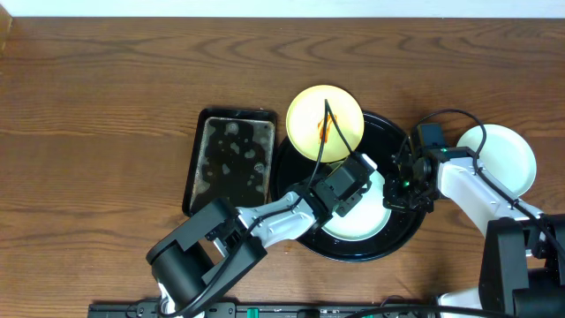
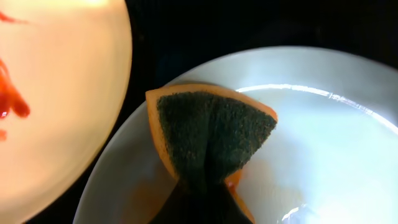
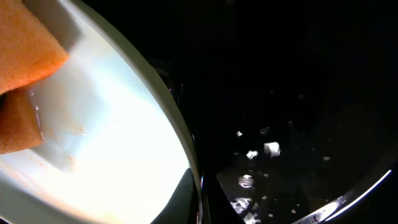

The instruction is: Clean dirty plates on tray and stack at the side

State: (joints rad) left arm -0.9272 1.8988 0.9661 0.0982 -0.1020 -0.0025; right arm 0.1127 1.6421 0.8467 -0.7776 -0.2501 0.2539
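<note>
The left claw (image 1: pixel 360 179) pinches a folded sponge (image 2: pixel 211 134), orange foam with a rough dark-green face, against a glossy pale plate (image 2: pixel 336 155) lying on the black tray (image 1: pixel 399 237). The right claw (image 1: pixel 408 181) hangs by that plate's rim, and it is pressed together.

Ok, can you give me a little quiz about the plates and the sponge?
1. True or false: the yellow plate has orange-red smears on it.
2. Where is the sponge pressing? A) on the white plate inside the tray; B) on the yellow plate; C) on the table.
3. Fill in the blank: the third plate sits on the table, outside the tray, and its colour is ____.

Key: 1 true; 2 A; 3 white.
</note>
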